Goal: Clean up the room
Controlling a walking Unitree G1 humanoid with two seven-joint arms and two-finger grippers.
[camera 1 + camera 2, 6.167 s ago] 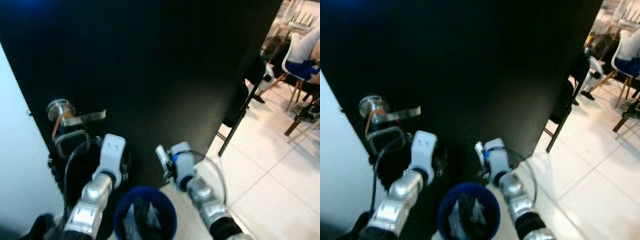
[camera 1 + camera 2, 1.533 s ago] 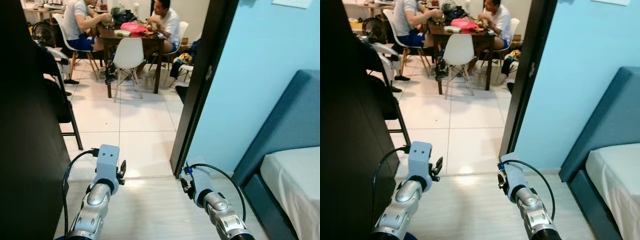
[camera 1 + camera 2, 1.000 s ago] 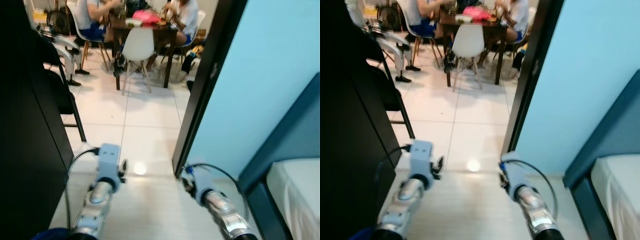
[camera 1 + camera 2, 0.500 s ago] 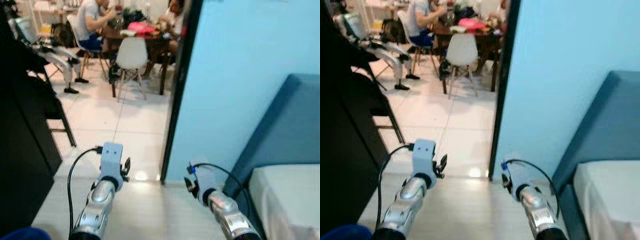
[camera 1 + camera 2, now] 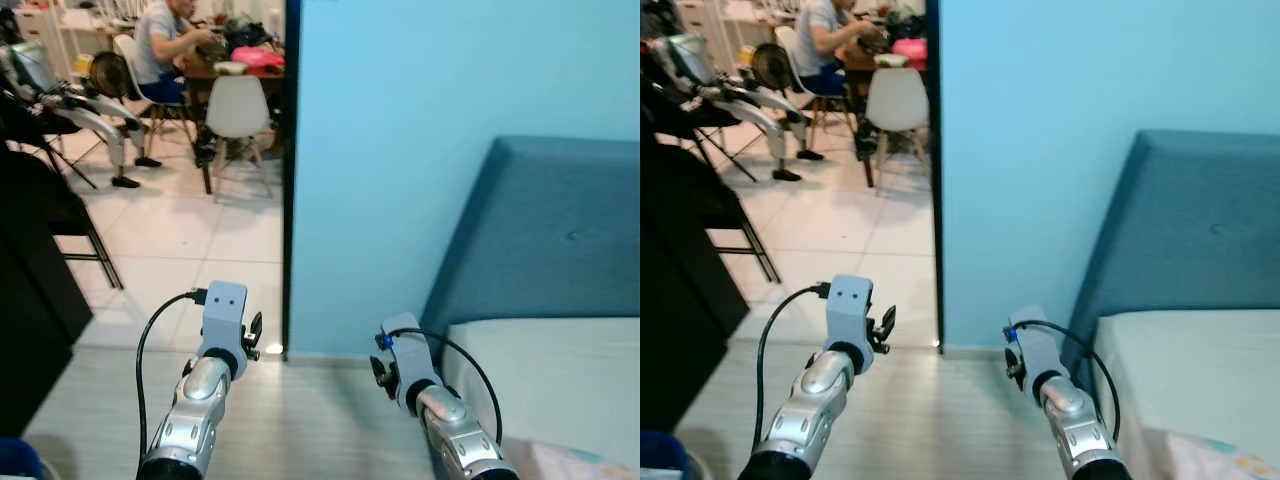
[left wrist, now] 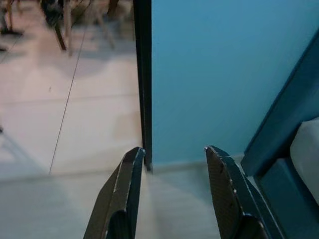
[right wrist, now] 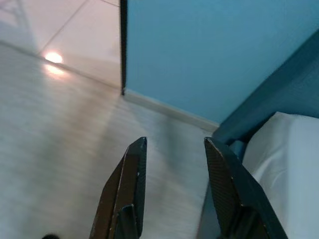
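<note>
1. Facing a light-blue wall, with the doorway edge to the left and a bed to the right: padded blue headboard, white mattress.
2. Left gripper hangs spread over pale plank floor, gripping nothing; right gripper likewise parted and empty, near the bed corner.
3. Nothing obviously needing tidying lies on the visible floor. Only candidate: a pale printed cloth at the mattress's near edge, mostly cut off.
4. If cloth, judge it light, soft and limp; pinch a bunched fold rather than a flat spot.
5. Textures: wall matte, tiles beyond the door glossy, headboard fabric-covered.
6. A person sits at a table in the far room.
</note>
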